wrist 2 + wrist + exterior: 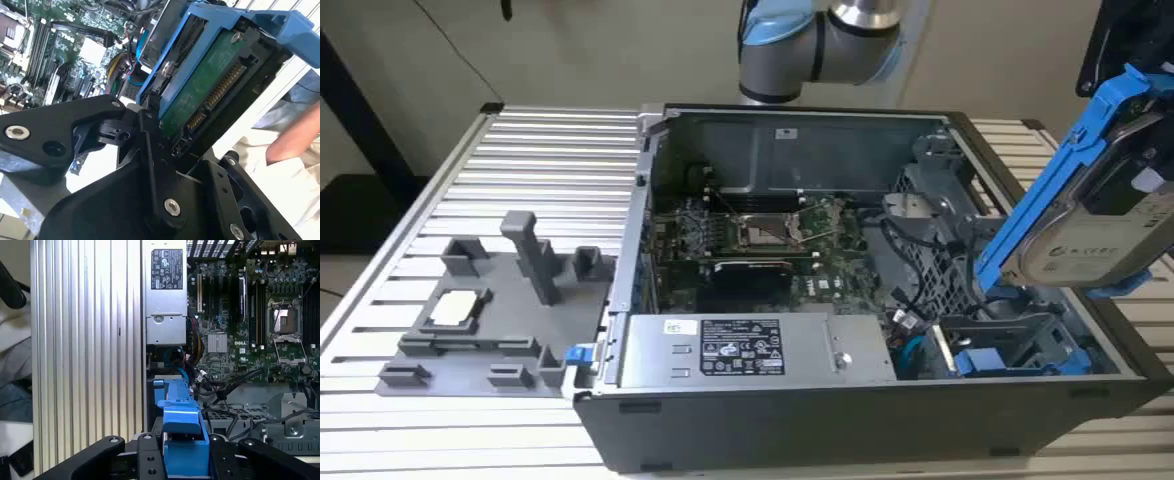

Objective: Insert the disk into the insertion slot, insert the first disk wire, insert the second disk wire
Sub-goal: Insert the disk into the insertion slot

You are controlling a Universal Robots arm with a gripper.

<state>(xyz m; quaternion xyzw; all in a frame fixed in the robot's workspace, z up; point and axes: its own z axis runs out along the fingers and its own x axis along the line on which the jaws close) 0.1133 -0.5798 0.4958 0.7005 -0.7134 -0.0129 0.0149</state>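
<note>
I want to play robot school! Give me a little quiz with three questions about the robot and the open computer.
1. True or false: the disk is already lying inside the computer case.
2. What does the pincer hold? A) a screwdriver B) the disk C) a cup
3. Fill in: the plastic carrier around the disk is coloured ____.

Key
1. False: it is held up in the air at the exterior view's right.
2. B
3. blue
</note>
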